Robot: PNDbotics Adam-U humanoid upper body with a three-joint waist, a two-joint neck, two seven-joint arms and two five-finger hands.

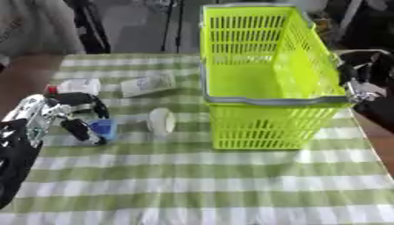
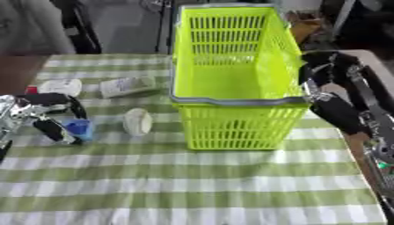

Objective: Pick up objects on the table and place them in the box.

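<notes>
Blue small object (image 1: 104,128) sits pinched in the left hand (image 1: 73,115).

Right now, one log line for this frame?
left hand: closing on small blue object | right hand: beside green basket, idle | basket: looks empty | white cup, tube on table

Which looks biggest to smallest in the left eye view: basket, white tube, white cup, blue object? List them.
1. Yellow-green basket, by far the largest.
2. White tube.
3. White cup, lying on its side.
4. Blue object, partly hidden by the left hand, so only roughly placed; it may rival the cup.
</notes>
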